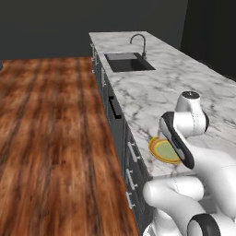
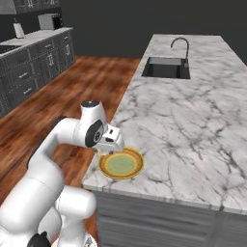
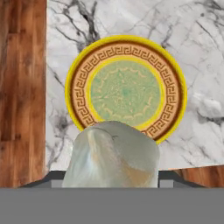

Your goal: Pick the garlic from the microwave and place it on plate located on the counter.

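Garlic (image 3: 111, 153) held in jaws — above unlettered plate (image 3: 126, 89).

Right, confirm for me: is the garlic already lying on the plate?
No: in the hand view the garlic sits up close between the claw's tips, above the plate, whose green centre is bare.

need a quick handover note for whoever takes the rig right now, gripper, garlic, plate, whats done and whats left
Gripper: shut on the garlic, hanging over the near edge of the counter.
Plate: on the counter near its edge, nothing on it, just ahead of and below the garlic.
Microwave: far across the room on the other counter.
Done: garlic picked up and carried to the plate.
Left: centre over the plate, lower, open, pull the arm back.
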Robot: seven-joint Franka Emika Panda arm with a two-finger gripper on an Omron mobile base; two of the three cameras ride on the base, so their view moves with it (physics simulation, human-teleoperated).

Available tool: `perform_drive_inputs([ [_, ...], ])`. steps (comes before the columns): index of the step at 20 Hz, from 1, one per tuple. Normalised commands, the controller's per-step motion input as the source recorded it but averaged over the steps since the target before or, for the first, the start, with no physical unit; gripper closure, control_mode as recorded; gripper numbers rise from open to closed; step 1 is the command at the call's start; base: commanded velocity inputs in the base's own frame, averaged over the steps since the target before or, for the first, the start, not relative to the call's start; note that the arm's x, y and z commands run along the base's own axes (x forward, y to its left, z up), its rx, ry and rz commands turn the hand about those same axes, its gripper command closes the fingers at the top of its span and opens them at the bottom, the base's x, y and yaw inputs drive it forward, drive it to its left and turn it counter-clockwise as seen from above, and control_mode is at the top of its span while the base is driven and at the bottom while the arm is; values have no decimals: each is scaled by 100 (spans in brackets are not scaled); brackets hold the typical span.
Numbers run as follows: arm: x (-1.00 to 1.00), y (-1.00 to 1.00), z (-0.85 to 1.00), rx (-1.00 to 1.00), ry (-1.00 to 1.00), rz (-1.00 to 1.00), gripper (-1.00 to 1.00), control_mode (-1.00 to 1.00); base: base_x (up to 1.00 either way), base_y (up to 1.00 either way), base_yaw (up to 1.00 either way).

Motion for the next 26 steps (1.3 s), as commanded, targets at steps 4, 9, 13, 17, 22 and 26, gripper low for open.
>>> perform_drive_inputs([
  [4, 34, -6, -71, 0, 0, 0, 100, -100, 0, 0, 0],
  [9, 38, 0, -35, 0, 0, 0, 100, -100, 0, 0, 0],
  [13, 43, 0, -43, 0, 0, 0, 100, -100, 0, 0, 0],
  [17, 27, -17, -41, 0, 1, 0, 100, -100, 0, 0, 0],
  [22, 19, -16, -18, 0, 4, 0, 100, -100, 0, 0, 0],
  [26, 28, -10, -18, 0, 4, 0, 100, -100, 0, 0, 0],
])
